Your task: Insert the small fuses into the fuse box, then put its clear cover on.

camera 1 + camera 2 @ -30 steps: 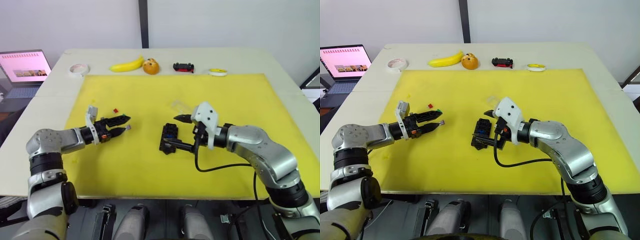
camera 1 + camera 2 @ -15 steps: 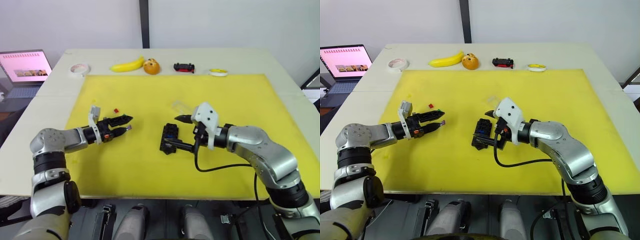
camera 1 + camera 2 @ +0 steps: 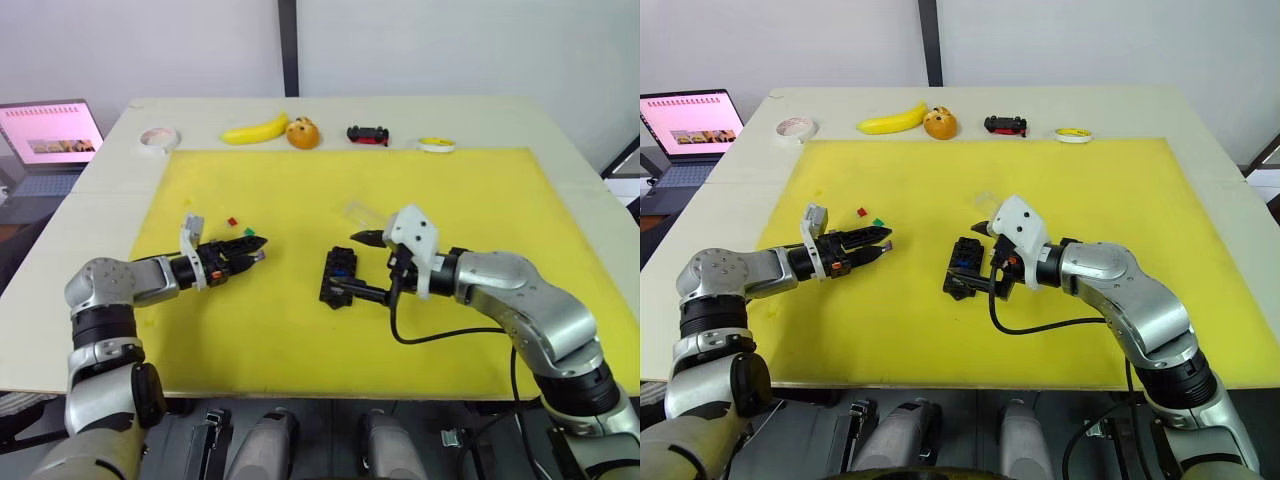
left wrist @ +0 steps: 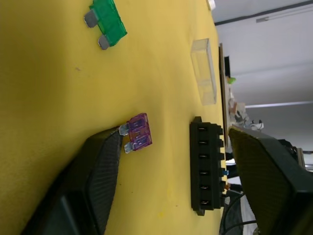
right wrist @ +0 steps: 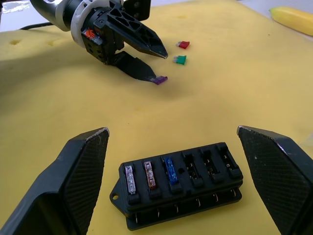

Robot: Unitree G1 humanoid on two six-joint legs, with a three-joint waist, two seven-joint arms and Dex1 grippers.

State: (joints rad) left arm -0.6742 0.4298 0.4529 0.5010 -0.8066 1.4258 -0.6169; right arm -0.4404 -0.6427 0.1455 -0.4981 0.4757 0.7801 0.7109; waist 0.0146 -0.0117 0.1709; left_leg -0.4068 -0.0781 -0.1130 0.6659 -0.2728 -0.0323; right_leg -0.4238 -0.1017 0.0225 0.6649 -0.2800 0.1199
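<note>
The black fuse box (image 5: 181,181) lies on the yellow mat with grey, brown and blue fuses in three of its slots. My right gripper (image 3: 345,263) is open, one finger on each side of the box without touching it. To the left, my left gripper (image 3: 885,238) is open and low over the mat. A purple fuse (image 4: 138,138) lies at the tip of one of its fingers (image 4: 110,147). A green fuse (image 4: 105,24) and a red fuse (image 5: 183,44) lie just beyond. The clear cover (image 4: 204,71) rests on the mat behind the box.
Along the table's far edge are a banana (image 3: 255,129), an orange fruit (image 3: 302,132), a black-and-red toy car (image 3: 367,134) and two tape rolls (image 3: 157,138) (image 3: 435,144). A laptop (image 3: 50,140) stands off the table's left side.
My left gripper has reached a little further right, and its fingers stand closer together than before. The purple fuse stays at its fingertip. The right arm has not moved.
</note>
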